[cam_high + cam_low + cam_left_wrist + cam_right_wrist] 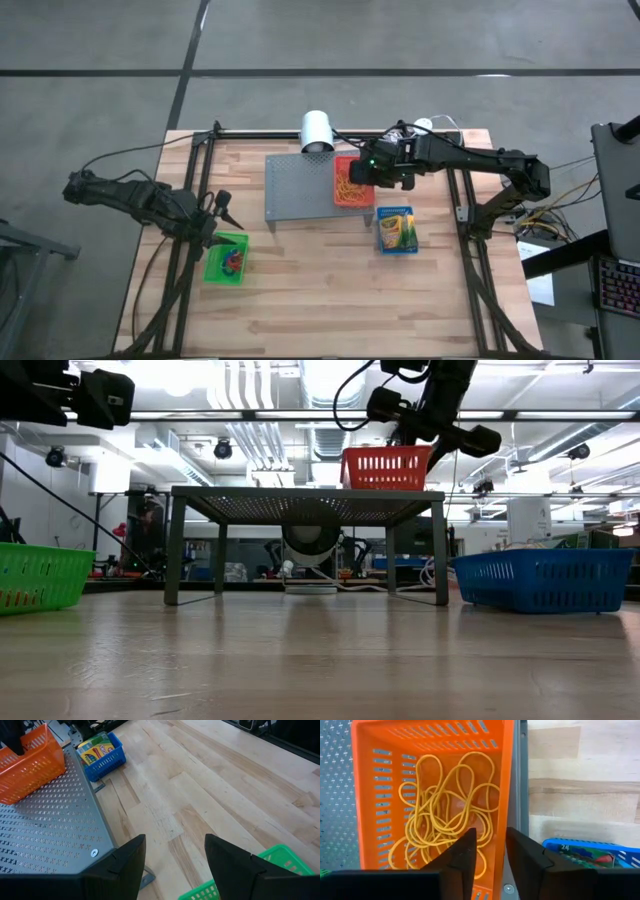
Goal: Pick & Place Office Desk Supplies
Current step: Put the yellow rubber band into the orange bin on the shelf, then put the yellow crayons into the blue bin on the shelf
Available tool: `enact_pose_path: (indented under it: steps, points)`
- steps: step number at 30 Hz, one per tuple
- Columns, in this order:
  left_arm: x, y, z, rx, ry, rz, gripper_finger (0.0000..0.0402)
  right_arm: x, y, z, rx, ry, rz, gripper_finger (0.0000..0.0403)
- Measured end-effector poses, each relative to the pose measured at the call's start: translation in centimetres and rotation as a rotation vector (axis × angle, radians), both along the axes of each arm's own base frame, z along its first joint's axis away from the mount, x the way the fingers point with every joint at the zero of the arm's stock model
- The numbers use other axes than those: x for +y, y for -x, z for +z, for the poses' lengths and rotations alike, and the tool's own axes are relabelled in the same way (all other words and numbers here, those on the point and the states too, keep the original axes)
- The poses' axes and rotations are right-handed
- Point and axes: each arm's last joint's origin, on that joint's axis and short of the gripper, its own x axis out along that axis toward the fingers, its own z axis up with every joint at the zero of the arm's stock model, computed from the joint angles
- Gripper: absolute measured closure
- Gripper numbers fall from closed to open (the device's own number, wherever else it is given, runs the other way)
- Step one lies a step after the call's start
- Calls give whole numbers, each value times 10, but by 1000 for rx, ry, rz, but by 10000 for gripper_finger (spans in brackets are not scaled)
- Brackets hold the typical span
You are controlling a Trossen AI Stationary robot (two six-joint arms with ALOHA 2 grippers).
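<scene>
— Where was the right hand point(489, 851)?

— Above the red basket point(367, 750) on the stand point(297, 186), fingers slightly parted, gripping nothing. The rubber bands point(447, 805) lay inside.

— The left hand point(175, 855)?

— Open, over the green basket point(226, 258) at eight o'clock. The crayon box point(396, 229) sat in the blue basket point(379, 244), four o'clock of the stand.

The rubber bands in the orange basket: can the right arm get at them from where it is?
Probably yes. The right gripper hangs directly over the open-topped orange basket, and nothing covers the rubber bands heaped inside.
</scene>
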Motion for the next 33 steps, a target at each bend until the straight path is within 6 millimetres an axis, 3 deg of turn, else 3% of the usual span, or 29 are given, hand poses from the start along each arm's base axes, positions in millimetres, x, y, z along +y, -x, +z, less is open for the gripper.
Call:
enact_pose_path:
  steps: [9,33]
  points:
    - [0,0,0,0,0,0,193,0,0,0,3,5,18,262]
    - [0,0,0,0,0,0,192,-1,0,0,33,84,79,230]
